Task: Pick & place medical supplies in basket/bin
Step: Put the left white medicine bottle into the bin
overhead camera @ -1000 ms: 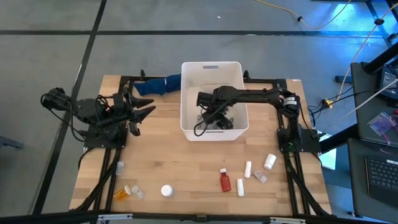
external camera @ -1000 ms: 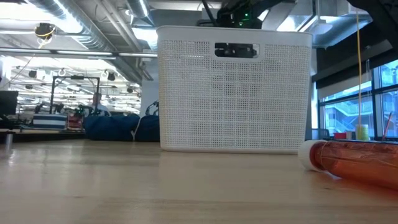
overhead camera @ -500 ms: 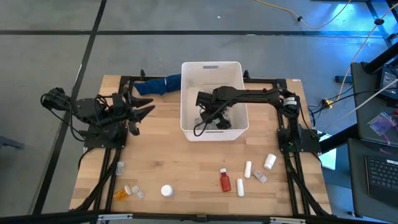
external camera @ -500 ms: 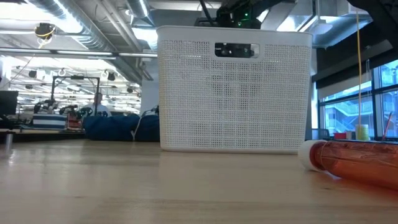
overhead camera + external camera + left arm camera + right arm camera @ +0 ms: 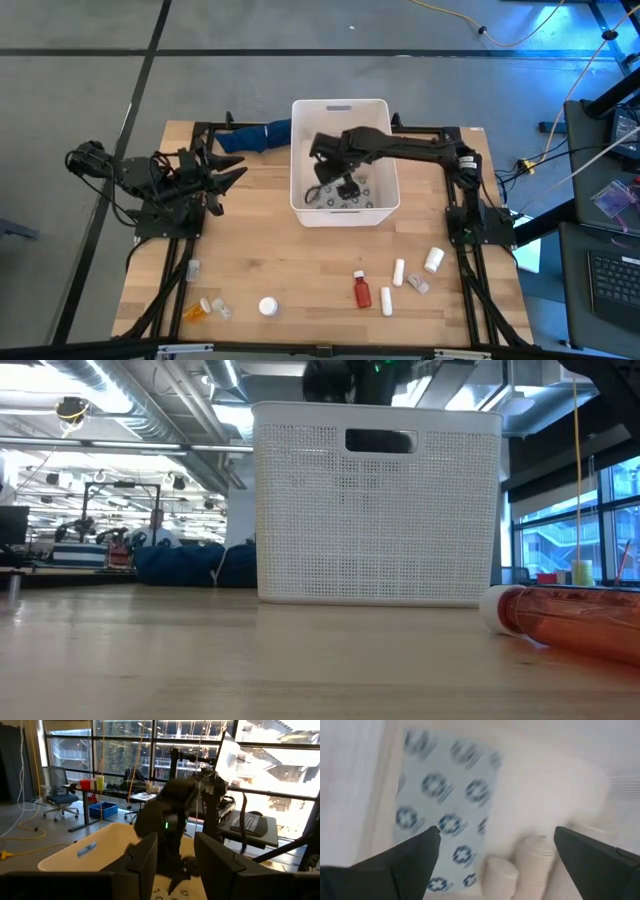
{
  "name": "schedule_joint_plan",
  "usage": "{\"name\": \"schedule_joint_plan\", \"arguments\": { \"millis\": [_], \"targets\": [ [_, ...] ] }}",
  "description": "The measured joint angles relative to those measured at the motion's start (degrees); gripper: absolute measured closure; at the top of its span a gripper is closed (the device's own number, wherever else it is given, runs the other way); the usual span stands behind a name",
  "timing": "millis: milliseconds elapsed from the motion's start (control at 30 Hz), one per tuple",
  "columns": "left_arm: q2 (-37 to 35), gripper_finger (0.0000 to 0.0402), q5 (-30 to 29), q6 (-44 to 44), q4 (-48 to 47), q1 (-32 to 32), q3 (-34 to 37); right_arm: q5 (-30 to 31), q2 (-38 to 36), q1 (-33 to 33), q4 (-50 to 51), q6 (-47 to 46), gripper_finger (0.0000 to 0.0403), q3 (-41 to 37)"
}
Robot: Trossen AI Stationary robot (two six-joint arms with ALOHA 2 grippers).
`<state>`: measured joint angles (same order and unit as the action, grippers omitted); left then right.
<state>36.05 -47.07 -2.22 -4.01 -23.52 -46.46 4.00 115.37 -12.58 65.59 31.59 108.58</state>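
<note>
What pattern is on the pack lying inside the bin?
Blue round cross marks on the pale pack; clearest in the right wrist view.

Right hand point(image 5: 497, 865) spread wide; left hand point(image 5: 175, 865) parted.

A robotics lab or workshop in a large industrial hall. The low view shows exposed ceiling ducts point(image 5: 150, 400) with strip lights, and other rigs point(image 5: 110, 535) on benches far behind the wooden counter point(image 5: 250, 660). The left wrist view looks at tall windows point(image 5: 125, 750), an office chair point(image 5: 57, 790), a desk with a keyboard point(image 5: 250, 822) and hanging cables. From above, a grey concrete floor point(image 5: 80, 90) with loose cables and a laptop point(image 5: 612, 280) surrounds the counter.
</note>
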Motion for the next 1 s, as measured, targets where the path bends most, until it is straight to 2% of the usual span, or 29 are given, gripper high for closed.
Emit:
{"name": "schedule_joint_plan", "arguments": {
  "millis": [200,267,433,567,633,767,900,1000],
  "targets": [
    [0.0,0.0276,-2.32,-0.15,-3.55,0.01,0.0,-0.25,0.0,-0.07,3.78,-12.03,0.0015,13.46],
    [0.02,0.0276,-3.17,-0.75,-4.79,0.01,0.0,-1.96,0.0,-0.07,5.22,-16.19,0.0015,17.7],
    [0.02,0.0276,-3.04,-3.55,-8.76,0.01,0.0,-12.82,-0.07,0.34,10.77,-28.51,0.0015,26.03],
    [0.04,0.0276,-2.7,-6.52,-14.56,0.01,0.0,-19.45,-2.25,2.46,13.5,-36.07,0.0015,24.91],
    [0.09,0.0276,-1.74,-8.4,-17.09,0.01,0.0,-18.6,-3.36,4.4,14.49,-38.89,0.0015,24.89],
    [0.09,0.0276,0.87,-11.64,-19.09,-0.01,0.02,-12.25,-4.51,9.87,15.06,-41.26,0.0015,24.83],
    [0.21,0.0276,4.45,-13.28,-19.04,-0.01,0.02,-10.4,-5.87,15.44,14.94,-43.48,0.0015,24.85],
    [0.26,0.0276,5.01,-13.35,-18.94,0.0,0.02,-8.45,-6.32,19.88,16.22,-46.47,0.0015,24.85]
  ]
}}
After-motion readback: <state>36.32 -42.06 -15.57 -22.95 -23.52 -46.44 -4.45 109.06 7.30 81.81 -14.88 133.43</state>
